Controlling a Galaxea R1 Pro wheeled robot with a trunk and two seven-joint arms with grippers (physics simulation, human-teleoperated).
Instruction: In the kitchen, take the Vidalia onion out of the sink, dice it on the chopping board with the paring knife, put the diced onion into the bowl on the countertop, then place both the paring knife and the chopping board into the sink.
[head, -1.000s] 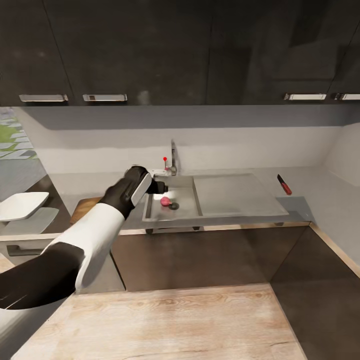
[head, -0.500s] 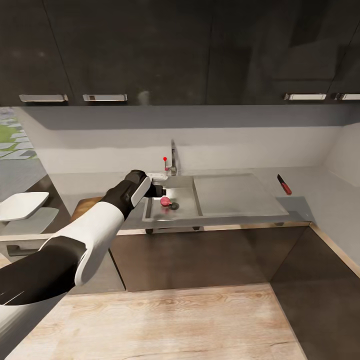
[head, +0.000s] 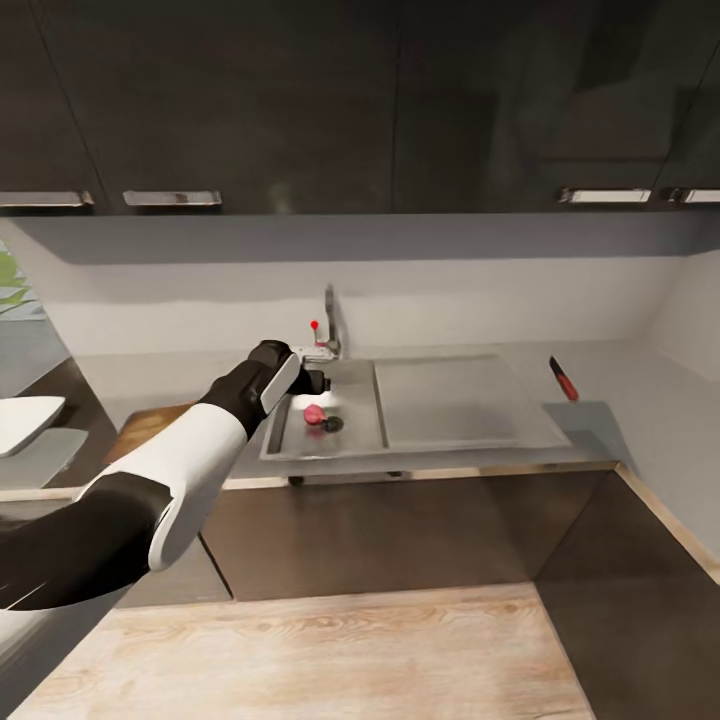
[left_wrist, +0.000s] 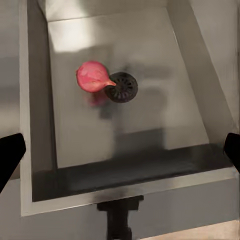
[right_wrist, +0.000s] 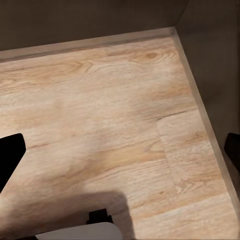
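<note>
Wooden floor (right_wrist: 125, 125): lying nearest, under the right gripper (right_wrist: 122, 150), whose fingers are showing spread wide at the frame edges with nothing between them; this arm is hanging idle, probably kept clear of the working side. Countertop (head: 600, 385): running along the wall above dark cabinets. Chopping board (head: 140, 428): resting on the countertop beside the sink, partly hidden behind the left arm, likely staged there for dicing. Bowl (head: 22, 420): sitting further out to the left, well apart from the sink. Left gripper (head: 318, 382): hovering over the sink (head: 455, 440) basin, fingers standing wide and empty in the wrist view, apparently lining up for a descent. Vidalia onion (left_wrist: 92, 77): lying on the basin floor, touching the round drain (left_wrist: 122, 86), where it appears to have settled. Paring knife (head: 564, 378): lying on the countertop beyond the drainboard, well apart from the board, awaiting later use. Faucet (head: 326, 320): standing at the sink's back edge.
</note>
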